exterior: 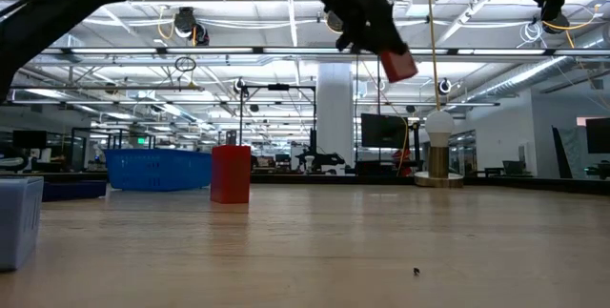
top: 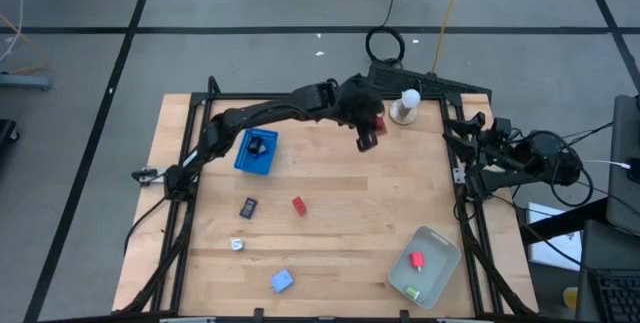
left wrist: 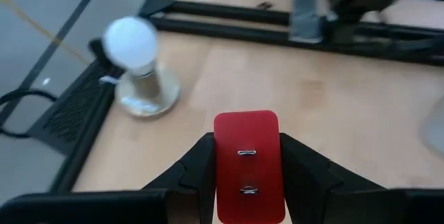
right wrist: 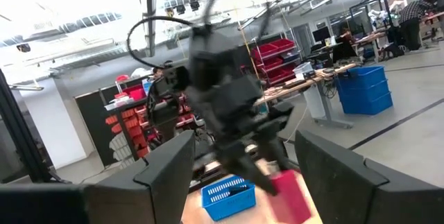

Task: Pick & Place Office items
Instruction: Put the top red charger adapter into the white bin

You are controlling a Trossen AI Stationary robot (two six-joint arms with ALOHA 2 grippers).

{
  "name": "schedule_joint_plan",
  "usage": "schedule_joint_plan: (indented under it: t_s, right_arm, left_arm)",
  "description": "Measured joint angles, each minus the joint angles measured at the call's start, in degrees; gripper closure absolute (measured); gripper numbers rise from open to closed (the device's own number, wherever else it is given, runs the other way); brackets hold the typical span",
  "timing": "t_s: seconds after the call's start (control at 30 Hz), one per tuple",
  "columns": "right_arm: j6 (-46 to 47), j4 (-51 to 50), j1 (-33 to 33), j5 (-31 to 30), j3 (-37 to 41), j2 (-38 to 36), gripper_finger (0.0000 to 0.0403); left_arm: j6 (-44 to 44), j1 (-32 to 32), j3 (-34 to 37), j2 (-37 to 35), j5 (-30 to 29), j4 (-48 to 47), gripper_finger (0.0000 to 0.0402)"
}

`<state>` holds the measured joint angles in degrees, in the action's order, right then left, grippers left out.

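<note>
Red block (left wrist: pixel 249 165) sits clamped between the left gripper's (top: pixel 368 139) fingers, lifted well clear of the worktop (top: pixel 340 178) near its far edge, just beside the white knob-topped stand (top: pixel 405 108). From where I stand that stand looks like the first hazard: a swing toward the right could clip it and knock it over. The grip covers only the block's sides, and the low view shows the block hanging tilted, so I'd guess a quick move could let it twist or slide out and drop short of the translucent tray (top: pixel 425 266), which waits at the near right corner with a red piece (top: pixel 416 259) and a green one (top: pixel 412 292) already inside. The right gripper (top: pixel 470 148) is parked at the worktop's right edge, fingers spread wide and holding nothing.
</note>
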<state>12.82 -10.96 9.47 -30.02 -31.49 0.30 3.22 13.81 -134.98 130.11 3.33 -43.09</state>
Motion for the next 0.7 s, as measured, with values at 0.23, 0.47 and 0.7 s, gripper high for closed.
schedule_joint_plan:
  t_s: [0.23, 0.47, 0.7]
  right_arm:
    - [0.0, -0.01, -0.01, -0.01, 0.01, 0.0, 0.0161]
    - [-0.01, -0.07, -0.02, -0.2, -0.01, 0.0, 0.0161]
    - [-0.01, -0.02, -0.02, -0.2, -0.02, 0.0, 0.0161]
  left_arm:
    - [-0.82, -4.66, -0.02, -2.52, 0.93, 1.81, 0.0279]
    - [-2.76, -8.82, -0.02, -3.57, 4.22, 7.75, 0.0279]
    - [-5.53, -11.58, -0.02, -3.72, 4.2, 11.32, 0.0279]
